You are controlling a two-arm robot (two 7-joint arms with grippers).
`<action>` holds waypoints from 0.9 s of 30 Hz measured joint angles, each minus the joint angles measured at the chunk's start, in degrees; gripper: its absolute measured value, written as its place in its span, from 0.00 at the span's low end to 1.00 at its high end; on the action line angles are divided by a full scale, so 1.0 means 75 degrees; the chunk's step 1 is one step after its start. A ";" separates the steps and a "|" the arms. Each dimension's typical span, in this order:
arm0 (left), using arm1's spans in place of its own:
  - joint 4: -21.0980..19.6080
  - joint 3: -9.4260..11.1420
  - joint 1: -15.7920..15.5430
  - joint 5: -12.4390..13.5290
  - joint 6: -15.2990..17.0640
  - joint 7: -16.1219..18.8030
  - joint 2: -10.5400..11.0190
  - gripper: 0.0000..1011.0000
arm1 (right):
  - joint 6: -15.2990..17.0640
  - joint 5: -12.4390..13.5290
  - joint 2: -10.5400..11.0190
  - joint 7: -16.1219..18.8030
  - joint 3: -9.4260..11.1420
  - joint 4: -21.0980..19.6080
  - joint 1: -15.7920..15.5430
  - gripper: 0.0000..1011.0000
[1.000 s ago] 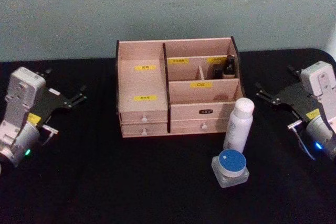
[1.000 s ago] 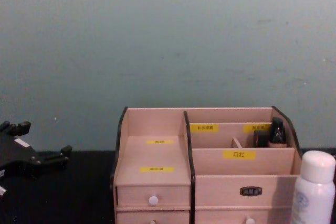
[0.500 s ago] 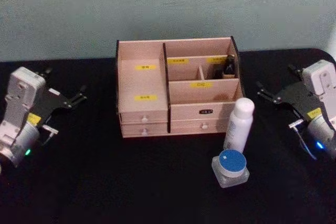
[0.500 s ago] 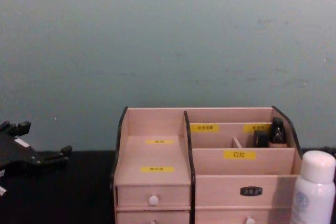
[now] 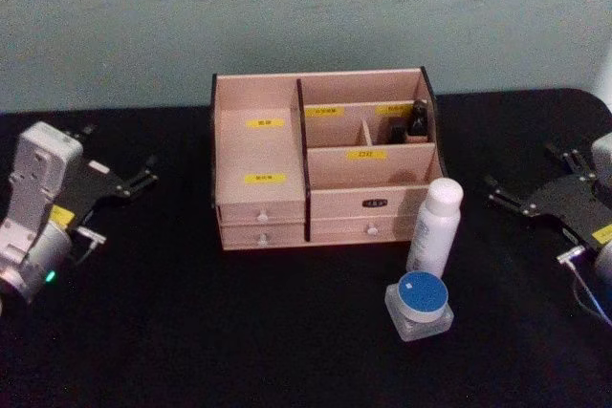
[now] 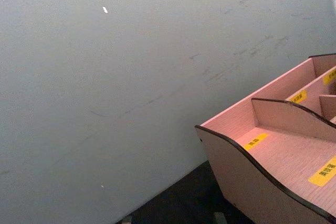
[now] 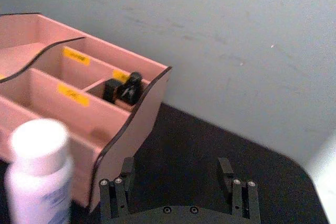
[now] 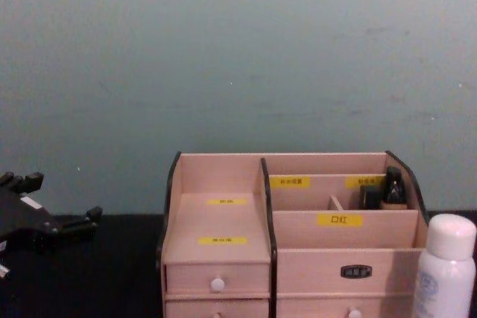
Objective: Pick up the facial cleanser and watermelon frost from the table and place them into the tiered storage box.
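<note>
One tiered storage box (image 5: 260,150) stands on the table (image 5: 191,332). It bears five yellow labels (image 5: 266,178) and three white drawer knobs (image 5: 263,208). Two small dark items (image 7: 129,86) sit in its far right compartment. Near its right front corner are one white bottle (image 5: 433,226) and one blue-lidded jar (image 5: 419,305). There are two grippers: one left gripper (image 5: 120,153) and one right gripper (image 5: 523,166).
</note>
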 joint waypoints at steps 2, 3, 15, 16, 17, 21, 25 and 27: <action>0.0000 0.0000 0.0000 0.0000 0.0000 0.0001 0.0000 0.99 | 0.0168 0.0173 0.0148 0.0110 0.0160 -0.0320 -0.0304 0.99; 0.0000 0.0000 0.0000 0.0000 0.0000 0.0000 0.0000 0.99 | 0.0229 0.0231 0.0188 0.0143 0.0198 -0.0412 -0.0391 0.99; 0.0000 0.0000 0.0000 0.0000 0.0000 0.0000 0.0000 0.99 | 0.1404 0.1275 0.0594 0.0727 0.0886 -0.1649 -0.1531 0.99; 0.0000 0.0000 -0.0001 0.0000 0.0000 0.0000 0.0000 0.99 | 0.1456 0.1315 0.0608 0.0764 0.0917 -0.1703 -0.1577 0.99; 0.0000 0.0000 0.0000 0.0000 0.0000 0.0000 0.0000 0.99 | 0.1564 0.1400 0.0637 0.0837 0.0974 -0.1816 -0.1654 0.99; 0.0000 0.0000 0.0000 0.0000 0.0000 0.0000 0.0000 0.99 | 0.1794 0.1618 0.0658 0.1083 0.1060 -0.2020 -0.1785 0.99; 0.0000 0.0000 0.0000 0.0000 0.0000 0.0000 0.0000 0.99 | 0.1976 0.1796 0.0562 0.1272 0.1081 -0.2120 -0.1791 0.99; 0.0000 0.0000 0.0000 0.0000 -0.0001 0.0000 0.0000 0.99 | 0.2105 0.1882 0.0459 0.1381 0.1055 -0.2127 -0.1707 0.99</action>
